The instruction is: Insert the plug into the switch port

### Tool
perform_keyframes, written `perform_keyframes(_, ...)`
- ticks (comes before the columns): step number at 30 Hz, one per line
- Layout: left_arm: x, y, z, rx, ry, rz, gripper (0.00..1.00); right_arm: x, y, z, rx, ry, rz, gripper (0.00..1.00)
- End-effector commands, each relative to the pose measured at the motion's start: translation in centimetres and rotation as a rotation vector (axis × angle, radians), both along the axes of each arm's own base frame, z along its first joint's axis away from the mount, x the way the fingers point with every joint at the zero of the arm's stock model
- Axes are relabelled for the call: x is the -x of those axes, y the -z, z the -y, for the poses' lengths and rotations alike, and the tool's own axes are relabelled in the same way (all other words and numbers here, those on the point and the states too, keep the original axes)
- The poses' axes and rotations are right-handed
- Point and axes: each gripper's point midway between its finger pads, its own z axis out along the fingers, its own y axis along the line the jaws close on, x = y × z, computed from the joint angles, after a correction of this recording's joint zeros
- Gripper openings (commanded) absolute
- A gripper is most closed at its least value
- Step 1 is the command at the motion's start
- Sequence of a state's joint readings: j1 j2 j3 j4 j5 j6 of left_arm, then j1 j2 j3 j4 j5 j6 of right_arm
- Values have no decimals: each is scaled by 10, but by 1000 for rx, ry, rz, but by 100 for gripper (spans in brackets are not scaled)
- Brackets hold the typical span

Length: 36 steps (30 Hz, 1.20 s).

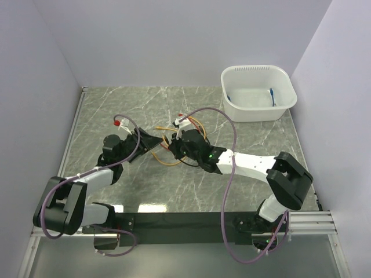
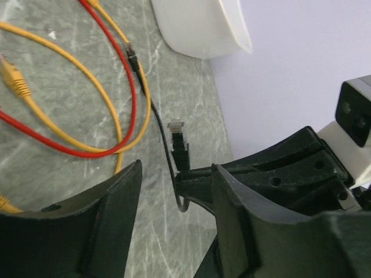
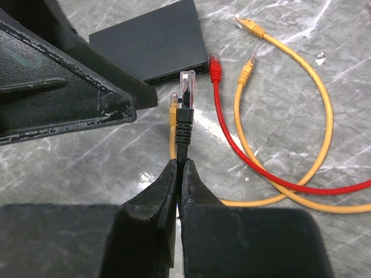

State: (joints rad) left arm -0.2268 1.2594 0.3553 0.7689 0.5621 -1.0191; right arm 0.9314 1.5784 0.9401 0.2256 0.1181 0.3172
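Observation:
The plug (image 3: 186, 92) has a clear tip and a black boot on a black cable. My right gripper (image 3: 179, 165) is shut on the cable just behind the boot. The plug points at the ported edge of the flat black switch (image 3: 151, 40) and stops a short way from it. In the top view the right gripper (image 1: 175, 146) faces the switch (image 1: 149, 141) at the table's middle. My left gripper (image 2: 177, 168) stands open with only table between its fingers, and the plug (image 2: 178, 139) shows beyond them. One left finger (image 3: 69, 98) lies by the switch's near left corner.
Loose yellow cables (image 3: 324, 116) and a red cable (image 3: 243, 156) curl on the marble table to the right of the switch, their plugs lying near its ported edge. A white tub (image 1: 258, 92) stands at the back right. Walls close in the table on three sides.

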Motion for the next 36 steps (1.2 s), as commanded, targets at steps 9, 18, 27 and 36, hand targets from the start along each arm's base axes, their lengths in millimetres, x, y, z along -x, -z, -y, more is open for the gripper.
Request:
perform_keyframes(9, -5, -35, 22, 25, 46, 140, 55, 5, -35, -3, -107, -29, 53, 0)
perform_keyframes(18, -9, -25, 25, 29, 21, 120, 50, 11, -38, -3, -121, -54, 54, 0)
perform_keyframes(27, -11, -31, 36, 74, 49, 122, 30, 13, -38, -6, -127, -75, 46, 0)
perform_keyframes(36, -9, -26, 40, 81, 69, 118, 0, 13, -40, -5, -146, -68, 39, 0)
